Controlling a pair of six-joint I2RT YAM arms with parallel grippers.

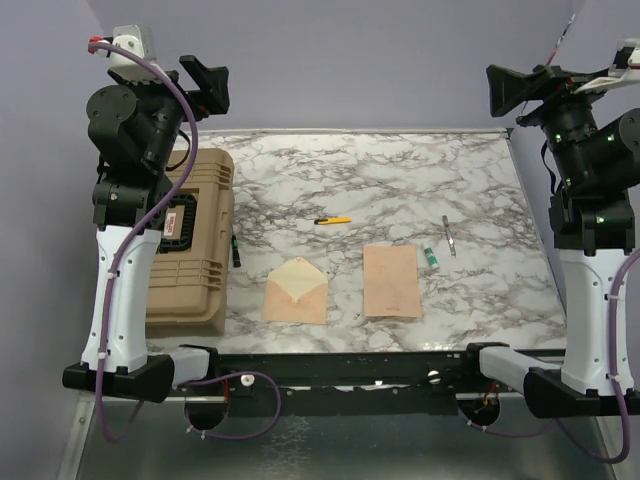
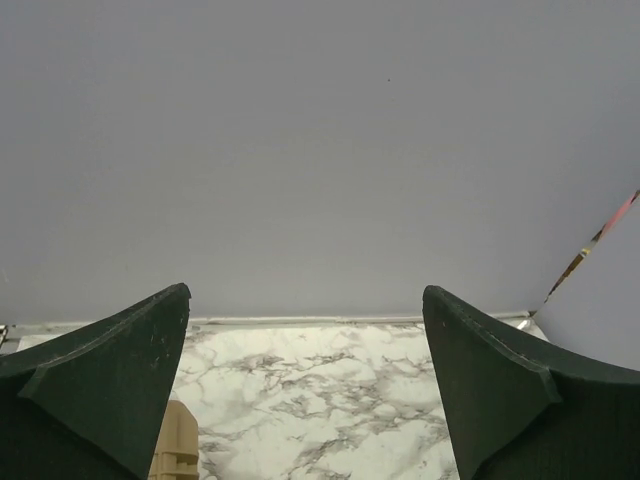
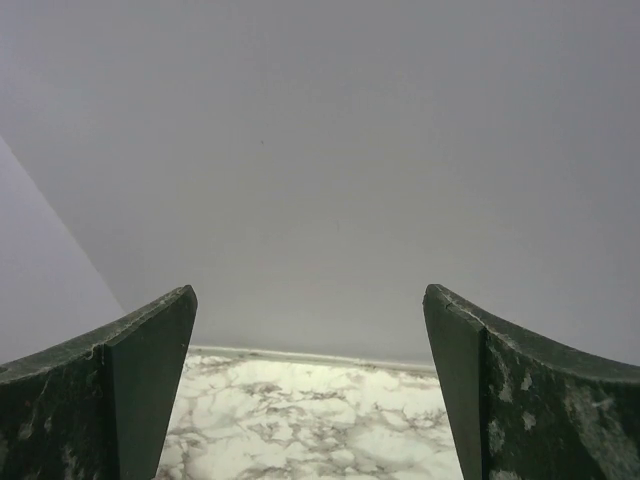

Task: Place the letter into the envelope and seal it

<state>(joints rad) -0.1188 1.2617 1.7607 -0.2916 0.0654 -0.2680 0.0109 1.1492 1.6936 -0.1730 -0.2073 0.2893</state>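
One letter (image 1: 391,281) (print too faint to read) beside envelope (image 1: 296,293)

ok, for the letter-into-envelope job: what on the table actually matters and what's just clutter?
Job:
- envelope, pale inside showing
- letter, flat to its right

Lying about:
- tan case
- dark pen beside the case
- yellow cutter
- thin metal tool
- small green-tipped item

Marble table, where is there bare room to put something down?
Bare: the far strip between the back wall and the yellow cutter, and the near-right corner past the letter. Crowded: the near middle, where envelope, letter, a small green-tipped tube and a thin grey stick lie close together.
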